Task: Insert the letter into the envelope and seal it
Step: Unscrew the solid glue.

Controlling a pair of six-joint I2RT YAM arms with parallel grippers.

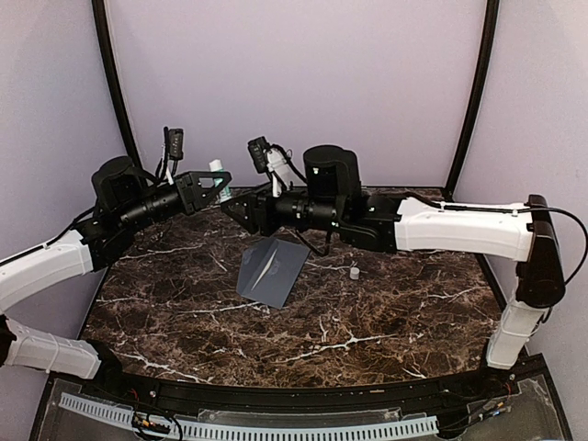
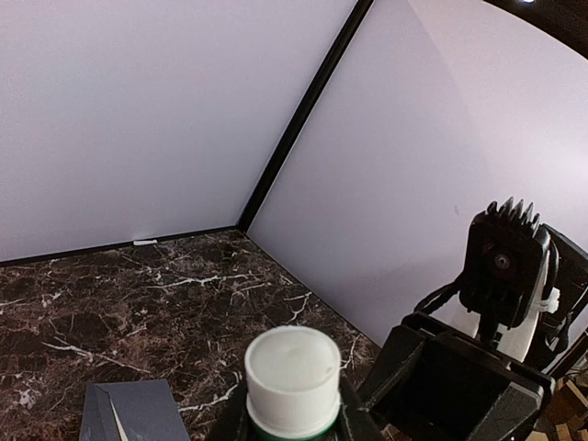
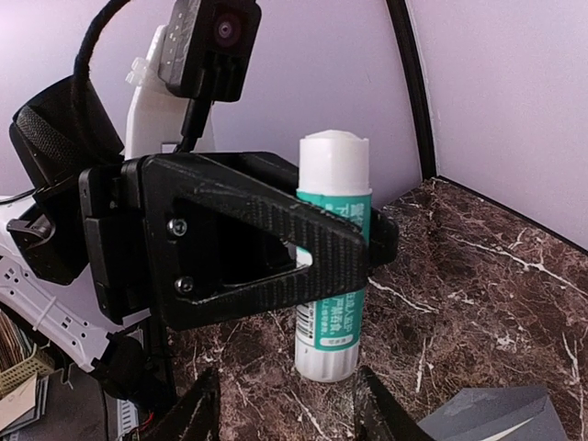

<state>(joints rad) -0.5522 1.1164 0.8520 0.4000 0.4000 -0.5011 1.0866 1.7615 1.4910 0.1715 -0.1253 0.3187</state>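
The grey envelope (image 1: 271, 272) lies flat on the marble table (image 1: 386, 322); its corner shows in the left wrist view (image 2: 138, 409) and the right wrist view (image 3: 496, 415). A thin pale line crosses its face. The cream letter is not in view. My left gripper (image 1: 220, 182) is shut on a white and green glue stick (image 1: 218, 170), held upright above the table's back edge; it shows clearly in the right wrist view (image 3: 333, 266) and the left wrist view (image 2: 292, 372). My right gripper (image 1: 231, 208) is open and empty, facing the stick from close by, its fingertips (image 3: 384, 412) just below the stick's base.
A small white cap-like piece (image 1: 355, 272) lies right of the envelope. Lilac walls with black corner posts (image 1: 473, 92) close in the back and sides. The two grippers are nearly touching at the back left.
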